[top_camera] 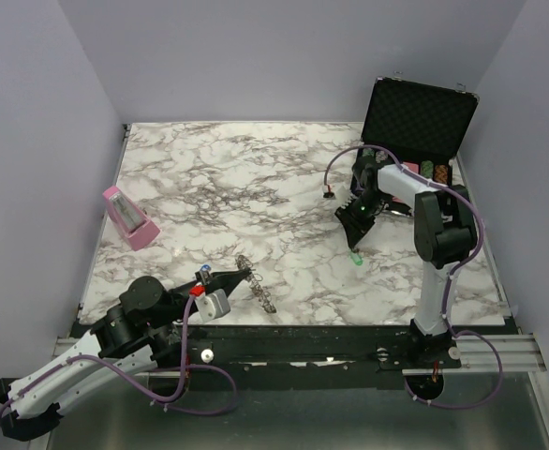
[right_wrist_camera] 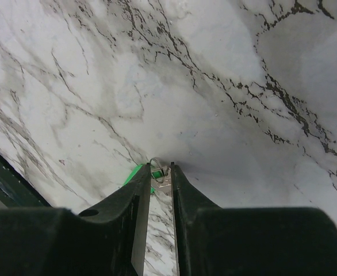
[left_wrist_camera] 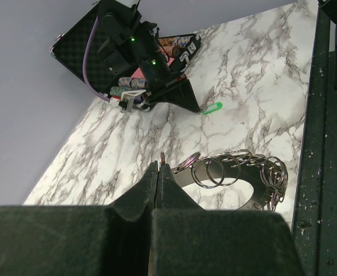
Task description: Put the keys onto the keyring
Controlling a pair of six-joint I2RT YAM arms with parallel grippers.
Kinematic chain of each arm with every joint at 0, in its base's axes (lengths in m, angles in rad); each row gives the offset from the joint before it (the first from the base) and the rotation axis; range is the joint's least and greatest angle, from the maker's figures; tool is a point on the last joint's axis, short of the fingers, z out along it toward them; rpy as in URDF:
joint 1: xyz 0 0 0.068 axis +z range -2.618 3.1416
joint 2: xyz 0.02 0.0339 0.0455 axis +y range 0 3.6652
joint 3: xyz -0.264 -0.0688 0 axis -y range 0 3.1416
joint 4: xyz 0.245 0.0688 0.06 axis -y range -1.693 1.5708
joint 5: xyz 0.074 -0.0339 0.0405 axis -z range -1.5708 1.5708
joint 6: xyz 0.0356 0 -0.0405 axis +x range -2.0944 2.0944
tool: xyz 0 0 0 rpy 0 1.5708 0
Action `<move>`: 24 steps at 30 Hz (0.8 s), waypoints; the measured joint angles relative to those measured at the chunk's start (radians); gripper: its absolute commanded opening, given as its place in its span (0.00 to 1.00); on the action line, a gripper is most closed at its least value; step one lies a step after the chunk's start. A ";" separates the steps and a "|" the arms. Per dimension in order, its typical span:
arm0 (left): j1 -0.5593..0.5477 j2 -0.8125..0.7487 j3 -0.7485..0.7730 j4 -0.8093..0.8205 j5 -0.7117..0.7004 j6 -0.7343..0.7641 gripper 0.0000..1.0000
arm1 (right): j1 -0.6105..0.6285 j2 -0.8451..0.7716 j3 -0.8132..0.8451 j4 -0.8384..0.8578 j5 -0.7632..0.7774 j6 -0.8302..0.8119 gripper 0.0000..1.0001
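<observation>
The keyring (left_wrist_camera: 255,192), a grey loop hung with several small silvery split rings, sticks out to the right of my left gripper (left_wrist_camera: 159,165). That gripper is shut on its edge, and a sliver of ring pokes out between the tips. From above, the keyring (top_camera: 261,292) trails from the left gripper (top_camera: 245,276) near the table's front edge. A key with a green head (right_wrist_camera: 135,173) sits between the tips of my right gripper (right_wrist_camera: 161,168), whose jaws are still part open around it just over the marble. The green key (top_camera: 357,256) also shows below the right gripper (top_camera: 354,244).
An open black case (top_camera: 417,117) holding poker chips (top_camera: 434,172) stands at the back right, behind the right arm. A pink object (top_camera: 129,217) lies at the table's left side. The table's dark front rail (top_camera: 331,342) runs close in front of the keyring.
</observation>
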 measured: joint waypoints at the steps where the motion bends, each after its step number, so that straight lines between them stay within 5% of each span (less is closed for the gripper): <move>1: 0.000 0.000 0.000 0.000 0.000 0.000 0.00 | 0.000 0.000 0.001 -0.001 -0.003 -0.002 0.29; 24: 0.000 0.003 0.000 0.000 0.000 0.000 0.00 | 0.000 0.021 0.031 -0.029 -0.026 -0.034 0.33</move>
